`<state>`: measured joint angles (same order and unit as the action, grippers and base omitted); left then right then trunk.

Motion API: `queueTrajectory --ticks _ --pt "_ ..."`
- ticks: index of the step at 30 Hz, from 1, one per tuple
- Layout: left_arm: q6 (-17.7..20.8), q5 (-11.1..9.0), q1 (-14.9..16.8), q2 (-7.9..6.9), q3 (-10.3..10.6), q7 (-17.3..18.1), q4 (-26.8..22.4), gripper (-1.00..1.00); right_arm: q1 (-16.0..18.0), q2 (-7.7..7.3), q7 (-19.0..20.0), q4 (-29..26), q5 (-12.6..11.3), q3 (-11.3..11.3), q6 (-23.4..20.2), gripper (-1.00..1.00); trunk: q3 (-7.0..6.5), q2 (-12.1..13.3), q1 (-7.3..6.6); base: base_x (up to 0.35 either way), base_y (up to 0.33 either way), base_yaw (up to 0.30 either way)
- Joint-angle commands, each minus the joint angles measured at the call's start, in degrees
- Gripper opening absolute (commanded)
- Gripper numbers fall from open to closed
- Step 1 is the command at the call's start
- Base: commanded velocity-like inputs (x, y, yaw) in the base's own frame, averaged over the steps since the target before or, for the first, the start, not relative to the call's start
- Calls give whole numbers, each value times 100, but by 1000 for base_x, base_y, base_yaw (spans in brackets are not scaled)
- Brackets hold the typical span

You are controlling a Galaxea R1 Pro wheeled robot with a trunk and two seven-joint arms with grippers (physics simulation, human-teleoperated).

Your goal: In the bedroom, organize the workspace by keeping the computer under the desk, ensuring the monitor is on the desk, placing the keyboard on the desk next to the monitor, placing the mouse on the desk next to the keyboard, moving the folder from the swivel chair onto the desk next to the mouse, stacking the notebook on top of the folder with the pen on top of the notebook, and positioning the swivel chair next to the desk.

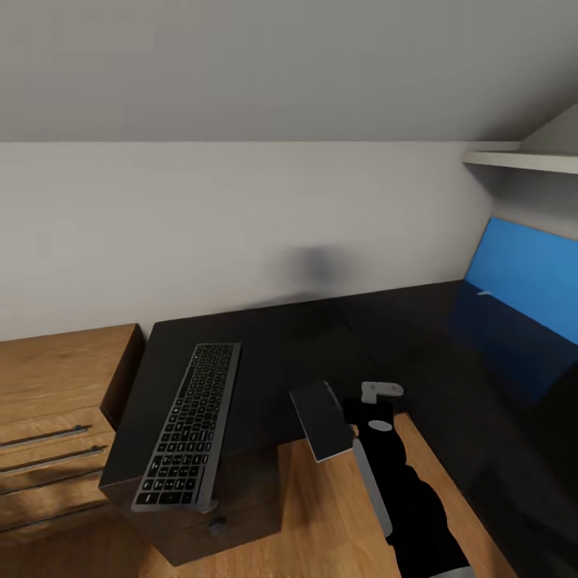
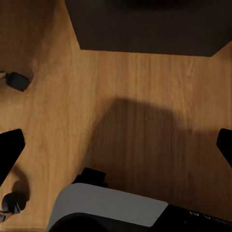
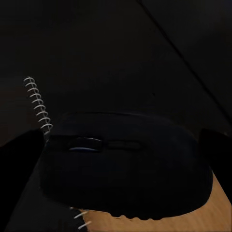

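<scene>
The black keyboard (image 1: 189, 425) lies on the left wing of the black-topped desk (image 1: 297, 337). The small grey notebook (image 1: 321, 421) rests at the desk's front edge and hangs partly over it. My right gripper (image 1: 377, 401) hovers just right of the notebook. In the right wrist view it is shut on the black mouse (image 3: 125, 164), with the notebook's wire spiral (image 3: 37, 101) beside it. My left gripper (image 2: 116, 147) hangs open over the wooden floor with nothing between its fingers (image 2: 9, 150). A thin light stick (image 1: 483, 292), perhaps the pen, lies near the blue back panel (image 1: 530, 273). The monitor, computer and folder are out of view.
A light-wood dresser (image 1: 56, 401) stands against the desk's left end. The dark drawer unit (image 1: 217, 522) sits under the keyboard wing. A white shelf (image 1: 522, 160) juts out at the upper right. Black casters (image 2: 17, 79) rest on the floor near my left gripper.
</scene>
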<state>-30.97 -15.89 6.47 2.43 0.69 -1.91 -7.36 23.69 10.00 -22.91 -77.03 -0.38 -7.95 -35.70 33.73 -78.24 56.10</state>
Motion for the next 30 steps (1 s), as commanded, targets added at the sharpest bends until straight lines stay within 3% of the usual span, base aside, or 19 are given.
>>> queueTrajectory --ticks 1,17,24,25,30 --pt "-19 -2 4 2 10 -20 4 100 -2 0 -29 -34 -6 -11 -34 -100 13 -3 0 0 0 167" --pt "-31 2 4 3 10 -20 11 100 -130 0 -15 -182 3 -134 19 -100 127 -3 0 0 0 162" --pt "-32 3 4 3 10 -20 9 100 -200 0 7 -181 14 -160 23 -100 145 -3 0 0 0 44" --pt "-32 3 4 3 10 -20 9 100 -230 -71 20 -154 15 -162 26 -100 145 -3 0 0 0 6" --pt "-32 5 4 3 10 -20 9 100 -249 -156 28 -146 9 -175 98 -100 146 -3 0 0 0 3"
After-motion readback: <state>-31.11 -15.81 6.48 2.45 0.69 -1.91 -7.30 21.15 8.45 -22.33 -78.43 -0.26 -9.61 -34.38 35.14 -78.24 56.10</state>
